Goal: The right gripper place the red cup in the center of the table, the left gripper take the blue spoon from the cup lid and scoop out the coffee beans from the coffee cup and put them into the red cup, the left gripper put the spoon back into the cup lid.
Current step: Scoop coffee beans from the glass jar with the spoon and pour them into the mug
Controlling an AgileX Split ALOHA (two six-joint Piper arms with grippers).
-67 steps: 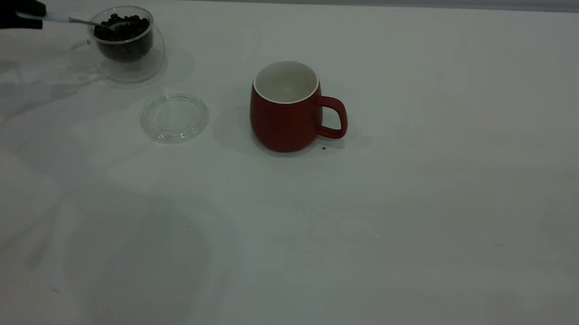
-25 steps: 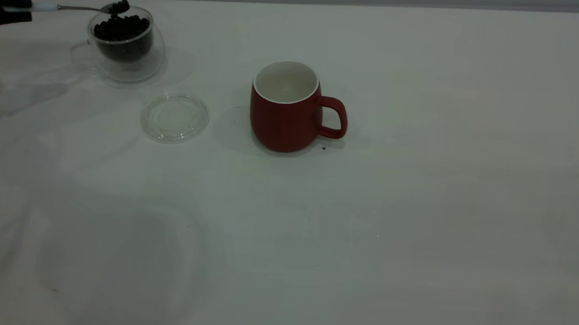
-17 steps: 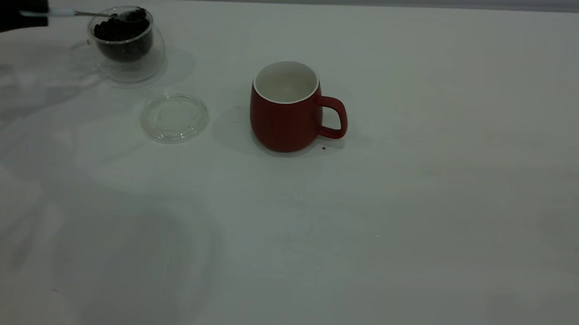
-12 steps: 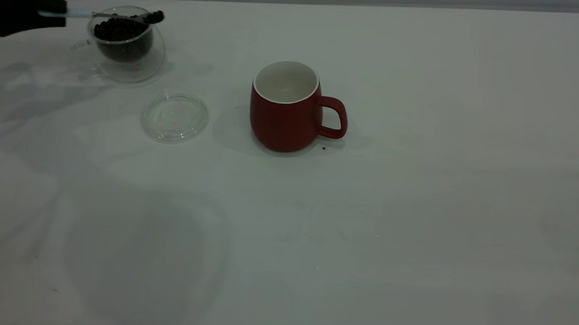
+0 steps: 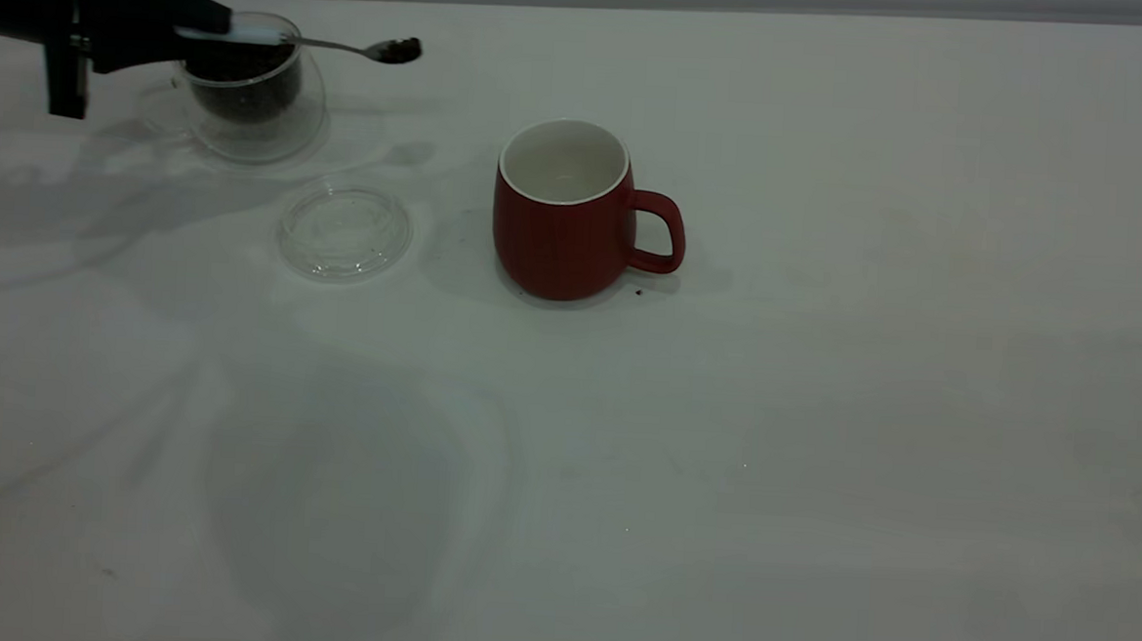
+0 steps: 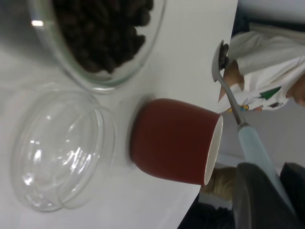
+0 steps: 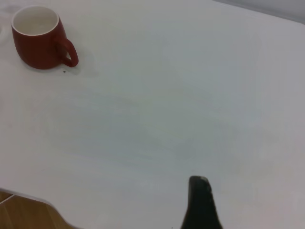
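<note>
Left gripper (image 5: 190,32) clamped on blue spoon (image 5: 297,41) handle, level so coffee beans (image 5: 401,50) stay put, over coffee cup (image 5: 250,99). Right gripper (image 7: 202,200) parked off, empty, open or closed unclear.

One red cup (image 5: 561,232), one clear glass coffee cup (image 5: 250,108) holding a single heap of coffee beans (image 6: 100,36), one transparent cup lid (image 5: 344,231), one blue spoon (image 5: 331,45), one white counter (image 5: 771,419), one black gripper (image 5: 190,32) in the exterior view.
</note>
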